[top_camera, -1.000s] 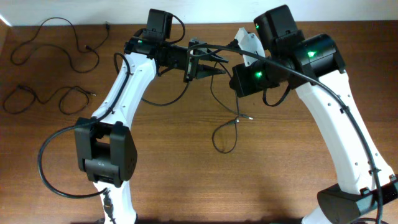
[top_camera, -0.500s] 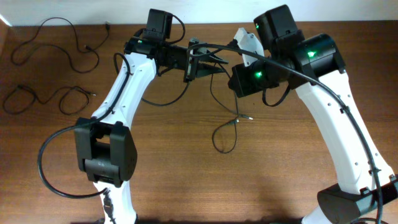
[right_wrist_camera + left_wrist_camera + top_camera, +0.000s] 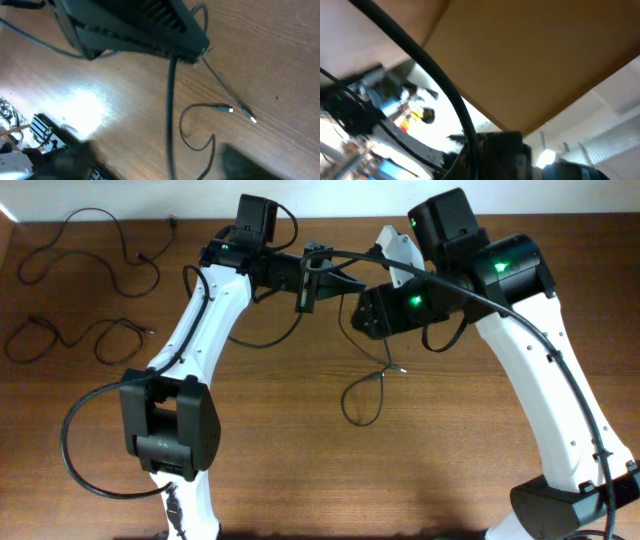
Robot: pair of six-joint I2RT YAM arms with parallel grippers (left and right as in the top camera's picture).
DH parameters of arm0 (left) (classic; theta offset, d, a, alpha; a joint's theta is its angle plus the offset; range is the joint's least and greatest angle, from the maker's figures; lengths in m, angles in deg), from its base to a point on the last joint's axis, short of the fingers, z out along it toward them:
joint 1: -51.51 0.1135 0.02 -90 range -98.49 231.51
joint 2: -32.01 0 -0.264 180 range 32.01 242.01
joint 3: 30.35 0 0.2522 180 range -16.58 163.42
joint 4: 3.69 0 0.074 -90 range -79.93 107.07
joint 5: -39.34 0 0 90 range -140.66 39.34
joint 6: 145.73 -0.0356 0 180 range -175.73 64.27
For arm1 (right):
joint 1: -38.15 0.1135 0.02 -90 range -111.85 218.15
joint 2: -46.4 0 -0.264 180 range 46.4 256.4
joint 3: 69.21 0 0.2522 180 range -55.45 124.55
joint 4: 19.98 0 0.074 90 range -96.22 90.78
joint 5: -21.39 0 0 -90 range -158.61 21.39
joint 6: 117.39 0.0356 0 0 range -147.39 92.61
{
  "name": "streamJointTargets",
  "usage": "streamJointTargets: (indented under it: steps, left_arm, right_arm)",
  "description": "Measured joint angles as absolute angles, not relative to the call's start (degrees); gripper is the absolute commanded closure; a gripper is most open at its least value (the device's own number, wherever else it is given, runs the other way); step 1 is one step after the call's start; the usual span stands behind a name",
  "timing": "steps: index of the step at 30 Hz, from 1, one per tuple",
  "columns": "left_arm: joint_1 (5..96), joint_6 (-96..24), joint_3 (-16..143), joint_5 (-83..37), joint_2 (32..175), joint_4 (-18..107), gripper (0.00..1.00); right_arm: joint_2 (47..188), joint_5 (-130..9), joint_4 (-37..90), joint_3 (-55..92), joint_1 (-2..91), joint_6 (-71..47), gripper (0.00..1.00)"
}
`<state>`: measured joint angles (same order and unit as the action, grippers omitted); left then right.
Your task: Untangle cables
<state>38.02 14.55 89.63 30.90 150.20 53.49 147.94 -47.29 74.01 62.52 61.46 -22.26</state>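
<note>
Holding lifted cable point(image 3: 169, 100) in clamped left gripper point(image 3: 348, 282), right gripper point(image 3: 155, 162) spread empty; likely needs regrasp near plug ends point(image 3: 227, 109).

Overhead view: bright, even light, sharp throughout, with faint soft shadows on the worktop point(image 3: 300, 460). Left wrist view: heavily blurred, the background blown out white towards the lower left. Right wrist view: motion blur, a white glare patch point(image 3: 85, 107) on the wood at left, the bottom edge out of focus.
</note>
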Motion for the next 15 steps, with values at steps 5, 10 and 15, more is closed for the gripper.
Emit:
streamJointTargets:
  steps: [5, 10, 15]
  left_arm:
    - [38.0, 4.2, 89.6, 23.7, 150.2, 53.5, 1.0]
    - [38.0, -8.2, 89.6, 19.0, 150.2, 53.5, 1.0]
    - [38.0, -14.7, 89.7, 16.7, 150.1, 52.7, 1.0]
  right_arm:
    - [147.9, -46.9, 74.4, 62.5, 61.3, -21.3, 0.01]
    - [145.1, -46.7, 74.6, 62.5, 58.2, -21.1, 0.01]
    - [139.5, -46.5, 77.9, 62.5, 49.5, -20.0, 0.01]
